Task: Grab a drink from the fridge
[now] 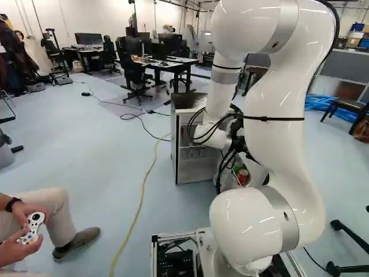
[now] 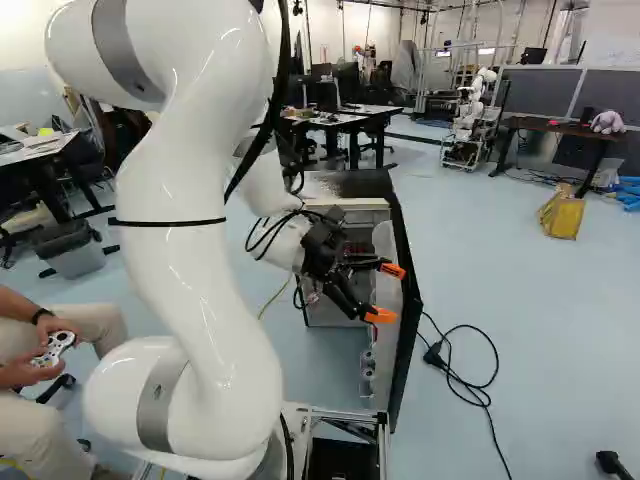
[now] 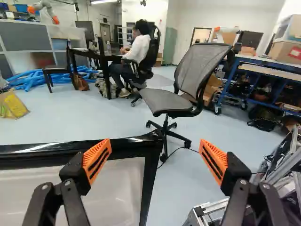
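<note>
Claw (image 3: 155, 142) is released in the wrist view; the door (image 3: 120, 190) edge lies ahead, so nudge its inner face gently, without snagging the rim. Right base view: the fridge (image 2: 345, 183) stands open. Left base view: a red item (image 1: 243, 176), possibly the drink, shows near the fridge.

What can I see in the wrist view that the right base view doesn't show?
Only the wrist view shows the grey mesh chair and the blue workbench.

Only the right base view shows the black top of the fridge, the big white arm and the game controller in someone's hands.

Both show the inner side of the fridge door, the end effector standing open, the yellow bag and the blue tubes.
</note>
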You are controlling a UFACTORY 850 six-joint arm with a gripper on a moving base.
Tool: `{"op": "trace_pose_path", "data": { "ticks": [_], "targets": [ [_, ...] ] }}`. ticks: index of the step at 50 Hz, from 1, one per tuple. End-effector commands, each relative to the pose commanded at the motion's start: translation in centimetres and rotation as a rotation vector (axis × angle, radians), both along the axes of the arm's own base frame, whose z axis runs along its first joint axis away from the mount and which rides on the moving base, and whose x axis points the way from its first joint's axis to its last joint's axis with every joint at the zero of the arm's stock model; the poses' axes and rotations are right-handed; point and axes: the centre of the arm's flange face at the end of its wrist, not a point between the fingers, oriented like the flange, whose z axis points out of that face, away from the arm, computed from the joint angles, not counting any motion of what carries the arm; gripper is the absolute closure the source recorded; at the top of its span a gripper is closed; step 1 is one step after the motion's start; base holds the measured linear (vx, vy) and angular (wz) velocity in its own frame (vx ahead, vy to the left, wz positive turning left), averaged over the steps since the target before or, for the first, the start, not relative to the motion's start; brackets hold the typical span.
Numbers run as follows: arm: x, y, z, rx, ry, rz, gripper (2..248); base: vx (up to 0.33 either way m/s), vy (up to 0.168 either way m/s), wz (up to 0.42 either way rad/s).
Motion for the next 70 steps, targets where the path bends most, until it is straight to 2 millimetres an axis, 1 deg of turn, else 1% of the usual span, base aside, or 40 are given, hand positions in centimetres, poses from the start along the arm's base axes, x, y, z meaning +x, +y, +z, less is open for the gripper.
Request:
{"op": "trace_pose_path", "data": {
  "ticks": [22,43,50,56,62,70],
  "targets": [
    [2.6,-5.0,0.6,-0.005,-0.068,-0.133,3,0.000,0.000,0.000],
    [4.5,-9.6,1.0,-0.017,-0.126,-0.238,3,0.000,0.000,0.000],
    [4.6,-10.0,1.1,-0.018,-0.130,-0.246,3,0.000,0.000,0.000],
    [4.5,-9.9,1.1,-0.019,-0.125,-0.233,3,0.000,0.000,0.000],
    [4.1,-9.4,1.0,-0.023,-0.110,-0.178,3,0.000,0.000,0.000],
    [3.3,-8.3,1.0,-0.028,-0.080,-0.073,3,0.000,0.000,0.000]
  ]
}}
